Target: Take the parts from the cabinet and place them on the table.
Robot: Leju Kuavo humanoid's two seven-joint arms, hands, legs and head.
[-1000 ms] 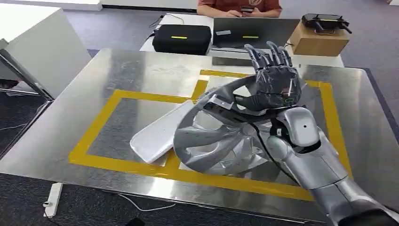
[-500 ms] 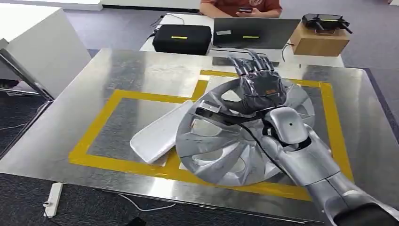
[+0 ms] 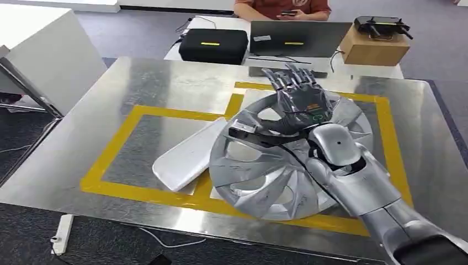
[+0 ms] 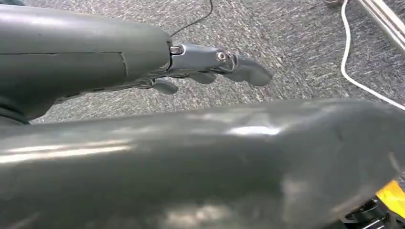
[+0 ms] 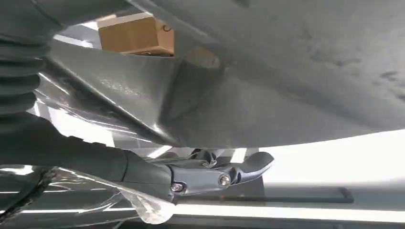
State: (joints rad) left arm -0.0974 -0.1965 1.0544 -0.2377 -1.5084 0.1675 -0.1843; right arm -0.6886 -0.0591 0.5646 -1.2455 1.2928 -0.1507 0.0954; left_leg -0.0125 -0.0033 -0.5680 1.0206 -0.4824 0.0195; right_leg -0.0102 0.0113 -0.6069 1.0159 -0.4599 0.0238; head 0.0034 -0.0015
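Note:
A silver wheel cover (image 3: 276,176) lies almost flat on the steel table (image 3: 110,110), inside the yellow tape frame (image 3: 127,118). My right hand (image 3: 301,105) is at its far rim, back up and fingers stretched out. The thumb (image 3: 245,130) reaches across the cover's face. In the right wrist view the wheel cover (image 5: 286,71) sits between the fingers and the thumb (image 5: 219,176), with a gap at the thumb. A white curved panel (image 3: 185,157) lies to the left, its edge under the cover. My left hand (image 4: 205,64) hangs over the carpet and holds nothing.
Behind the table stand a black case (image 3: 214,45), a laptop (image 3: 298,37) and a cardboard box (image 3: 371,48), with a person (image 3: 281,6) seated beyond. A white cabinet (image 3: 38,55) is at the left. A power strip (image 3: 60,234) lies on the floor.
My right hand has come down and a little left with the wheel cover. The cover has gone from steeply tilted to nearly flat on the table.

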